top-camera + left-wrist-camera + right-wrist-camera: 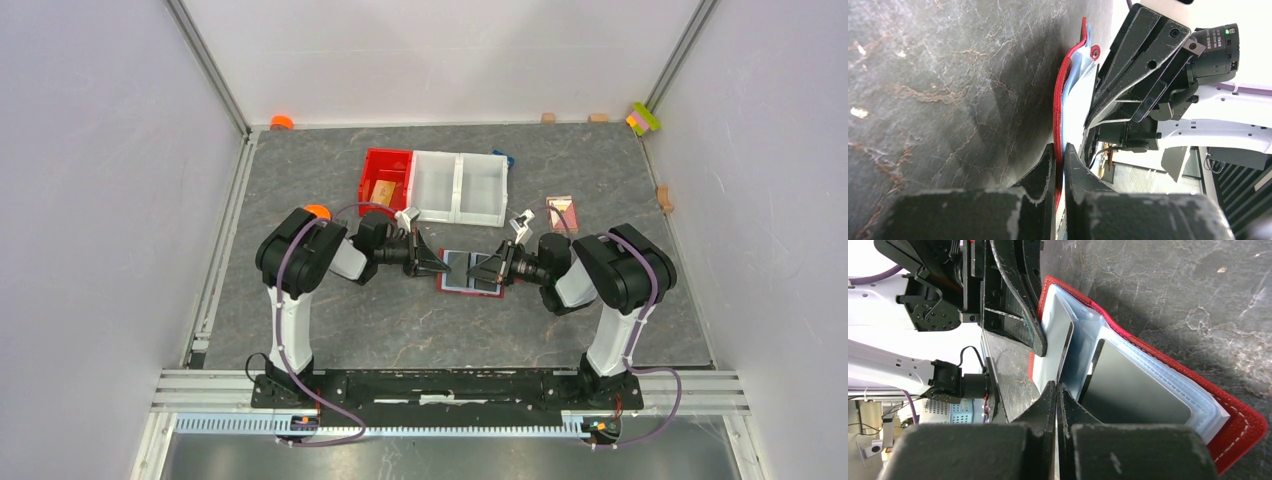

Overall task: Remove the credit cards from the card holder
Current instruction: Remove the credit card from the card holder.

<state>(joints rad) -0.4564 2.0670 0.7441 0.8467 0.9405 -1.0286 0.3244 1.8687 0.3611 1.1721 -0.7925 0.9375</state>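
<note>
The dark red card holder lies open on the table between both grippers. My left gripper is shut on its left edge; the left wrist view shows the red edge pinched between the jaws of the left gripper. My right gripper reaches in from the right. In the right wrist view the right gripper is shut on the near edge of the pale grey-blue card, which tilts up from its clear sleeve. The black card sits in the other sleeve. A tan card-like piece lies in the red bin.
A bright red bin and two white bins stand just behind the card holder. A pink-and-white patterned card lies at the right. Small blocks sit along the back wall and right edge.
</note>
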